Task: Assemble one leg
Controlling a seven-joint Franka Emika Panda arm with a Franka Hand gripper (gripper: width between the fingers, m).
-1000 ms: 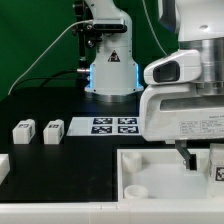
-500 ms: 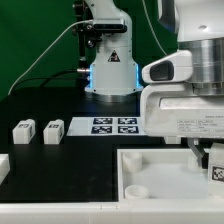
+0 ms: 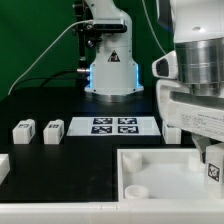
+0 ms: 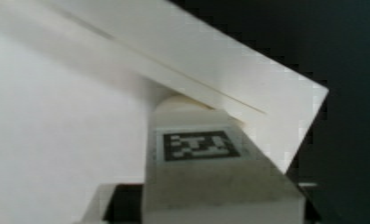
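Observation:
My gripper (image 3: 209, 157) is at the exterior view's right, over the near right corner of the large white tray-shaped part (image 3: 165, 195). It is shut on a leg (image 3: 214, 169), a small white post whose tag faces the camera. In the wrist view the leg (image 4: 203, 150) runs out from between the dark fingers (image 4: 125, 203), its tip against the tray part's white corner (image 4: 93, 110). My gripper (image 4: 210, 208) grips the leg's near end. Two more legs (image 3: 22, 131) (image 3: 52, 131) stand on the black table at the left.
The marker board (image 3: 113, 125) lies flat in the middle, in front of the robot base (image 3: 110, 75). Another small white block (image 3: 172, 131) stands just right of it, behind my arm. A white part (image 3: 3, 166) shows at the left edge.
My wrist has turned. The held leg stayed where it was, near the tray part's near right corner.

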